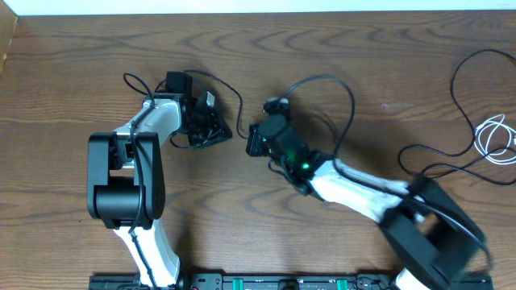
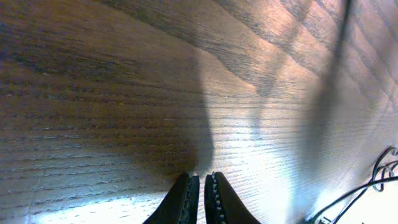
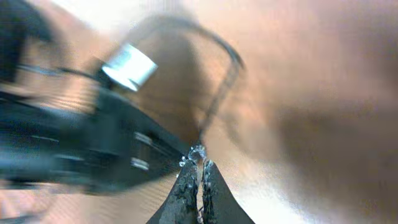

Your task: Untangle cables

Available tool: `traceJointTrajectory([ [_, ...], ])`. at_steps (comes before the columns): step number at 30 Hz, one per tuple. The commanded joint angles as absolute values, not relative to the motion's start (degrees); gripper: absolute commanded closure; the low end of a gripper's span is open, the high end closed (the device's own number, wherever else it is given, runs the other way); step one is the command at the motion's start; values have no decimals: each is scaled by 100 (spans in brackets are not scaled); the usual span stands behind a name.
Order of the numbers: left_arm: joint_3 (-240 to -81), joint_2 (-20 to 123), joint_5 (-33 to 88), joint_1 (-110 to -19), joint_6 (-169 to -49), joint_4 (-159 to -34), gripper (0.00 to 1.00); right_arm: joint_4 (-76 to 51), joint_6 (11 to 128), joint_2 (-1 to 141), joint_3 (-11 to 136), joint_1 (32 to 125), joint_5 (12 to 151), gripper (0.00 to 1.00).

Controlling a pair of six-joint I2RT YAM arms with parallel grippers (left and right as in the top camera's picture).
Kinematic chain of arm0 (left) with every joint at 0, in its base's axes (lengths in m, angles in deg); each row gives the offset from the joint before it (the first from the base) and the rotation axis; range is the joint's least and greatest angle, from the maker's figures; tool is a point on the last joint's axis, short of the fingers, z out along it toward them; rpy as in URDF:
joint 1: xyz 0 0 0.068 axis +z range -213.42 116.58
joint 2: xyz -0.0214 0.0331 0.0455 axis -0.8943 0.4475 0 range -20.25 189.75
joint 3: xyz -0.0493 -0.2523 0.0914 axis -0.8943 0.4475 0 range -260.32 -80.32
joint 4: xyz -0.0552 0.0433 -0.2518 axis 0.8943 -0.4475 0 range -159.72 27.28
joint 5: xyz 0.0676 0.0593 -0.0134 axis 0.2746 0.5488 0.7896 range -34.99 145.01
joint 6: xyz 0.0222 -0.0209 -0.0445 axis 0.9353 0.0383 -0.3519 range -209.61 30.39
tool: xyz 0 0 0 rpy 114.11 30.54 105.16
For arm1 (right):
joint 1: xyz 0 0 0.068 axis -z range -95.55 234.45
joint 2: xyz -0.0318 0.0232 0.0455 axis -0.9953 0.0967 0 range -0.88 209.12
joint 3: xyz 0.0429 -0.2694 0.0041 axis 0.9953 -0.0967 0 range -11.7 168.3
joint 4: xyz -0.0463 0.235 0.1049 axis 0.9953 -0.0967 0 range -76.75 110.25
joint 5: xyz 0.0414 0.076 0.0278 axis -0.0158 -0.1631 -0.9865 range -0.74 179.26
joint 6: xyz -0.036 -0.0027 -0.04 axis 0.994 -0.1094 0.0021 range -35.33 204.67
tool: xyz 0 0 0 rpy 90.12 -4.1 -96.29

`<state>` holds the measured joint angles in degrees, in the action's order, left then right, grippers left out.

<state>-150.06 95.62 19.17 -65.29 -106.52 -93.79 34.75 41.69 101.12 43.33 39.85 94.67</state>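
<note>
1. My left pincer [image 1: 208, 127] sits just at nine o'clock of the table's [image 1: 81, 48] middle. Its wrist view shows the fingers [image 2: 202, 196] pressed nearly together over bare wood, so it is closed. I cannot tell whether any cord is caught between them.
2. From overhead, a small dark tangle [image 1: 201, 133] of cord bunches right at that pincer.
3. My right pincer [image 1: 252, 138] lies at three o'clock of the left one, close by but apart from it, and points toward it.
4. Its fingertips [image 3: 200, 177] are clamped together, and the thin black cable [image 3: 217, 102] runs straight into them, so it looks pinched there.
5. That black cable [image 1: 234, 95] arcs up toward twelve o'clock and back to the left pincer.
6. A silver part of my left pincer shows at ten o'clock in the blurred right wrist view.
7. The white cable [image 1: 493, 133] lies coiled at the table's three o'clock edge, with a second black cable [image 1: 453, 84] looping beside it, well apart from both pincers.
</note>
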Motion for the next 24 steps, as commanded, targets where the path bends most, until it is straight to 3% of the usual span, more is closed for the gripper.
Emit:
traceJointTrajectory([
  [1,-14804,9901,2569,-6509,-10687,-9434,88,3506,5041,9447,4567,4223,9401,99],
  [8,-14804,9901,2567,-6509,-10687,-9434,87,3739,6219,8488,4796,4875,9450,99],
  [24,-14804,9901,2567,-6509,-10687,-9431,87,2706,6123,7788,4792,6566,10177,99],
])
